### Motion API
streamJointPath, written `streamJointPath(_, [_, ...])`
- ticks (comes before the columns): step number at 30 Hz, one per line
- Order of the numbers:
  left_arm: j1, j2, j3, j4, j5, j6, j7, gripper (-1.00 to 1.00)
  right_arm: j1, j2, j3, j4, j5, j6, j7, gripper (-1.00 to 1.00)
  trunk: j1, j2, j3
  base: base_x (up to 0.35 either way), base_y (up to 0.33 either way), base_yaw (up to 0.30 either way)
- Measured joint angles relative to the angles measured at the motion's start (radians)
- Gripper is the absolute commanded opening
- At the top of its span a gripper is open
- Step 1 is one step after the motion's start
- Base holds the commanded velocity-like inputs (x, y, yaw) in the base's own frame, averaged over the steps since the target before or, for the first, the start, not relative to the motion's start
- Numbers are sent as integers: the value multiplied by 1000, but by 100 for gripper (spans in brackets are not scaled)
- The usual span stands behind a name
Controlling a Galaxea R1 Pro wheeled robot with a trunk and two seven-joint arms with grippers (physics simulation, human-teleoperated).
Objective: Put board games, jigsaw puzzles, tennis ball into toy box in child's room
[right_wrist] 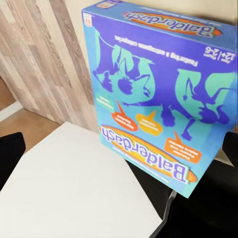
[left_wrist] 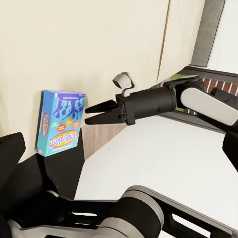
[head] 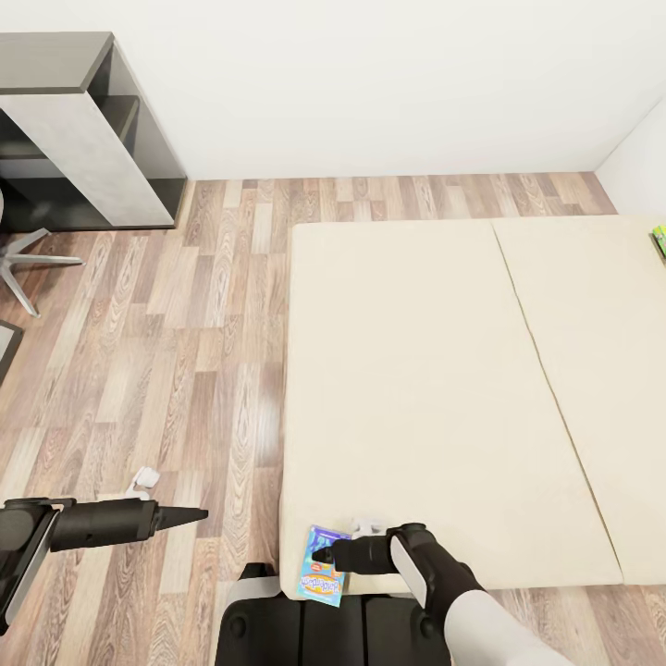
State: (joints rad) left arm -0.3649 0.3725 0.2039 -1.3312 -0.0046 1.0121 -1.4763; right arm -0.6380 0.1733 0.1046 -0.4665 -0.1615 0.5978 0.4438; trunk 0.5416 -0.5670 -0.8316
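Nearest the robot's trunk, at the near edge of the bed, the blue cartoon board game lies flat on the beige mattress, its lower end jutting past the mattress edge over the robot's dark base. The box reads "Balderdash" in the right wrist view. The right gripper points at that box, its dark fingertips right at the box's edge; in the left wrist view the right gripper shows its two fingers a narrow gap apart, just beside the box and not closed on it. Whether a fingertip touches the box, I cannot tell.

Off to the left, the left gripper hangs over the wood-plank floor, well apart from the bed, its fingers open and holding nothing.

Farther out, the mattress stretches away bare, split by a seam. At its far right edge a small green and yellow sliver of another board game peeks in, cut off by the frame.

Beyond the floor at the far left stands the table, with a light grey front panel and dark shelves, against the white wall. A chair's grey star base sits just beside it.
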Motion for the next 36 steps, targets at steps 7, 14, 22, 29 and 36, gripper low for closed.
streamJointPath(7, [0, 0, -1, 0, 0, 0, 0, 100, 0, -2, 0, 0, 0, -1, 0, 100, 0, 0, 0, 0, 0, 0])
streamJointPath(14, [0, 0, -1, 0, 0, 0, 0, 100, 0, 1, 3, 0, -1, -9, -1, 100, 0, 0, 0, 0, 0, 0])
streamJointPath(22, [0, 0, -1, 0, 0, 0, 0, 100, 0, 1, 11, 0, 0, -32, -2, 100, 0, 0, 0, 0, 0, 0])
streamJointPath(29, [0, 0, 1, 0, 1, 0, 0, 100, 0, 1, 17, 0, 0, -53, -3, 100, 0, 0, 0, 0, 0, 0])
streamJointPath(36, [0, 0, 0, 0, 0, 0, 0, 100, 0, 1, 17, 0, 0, -55, -5, 100, 0, 0, 0, 0, 0, 0])
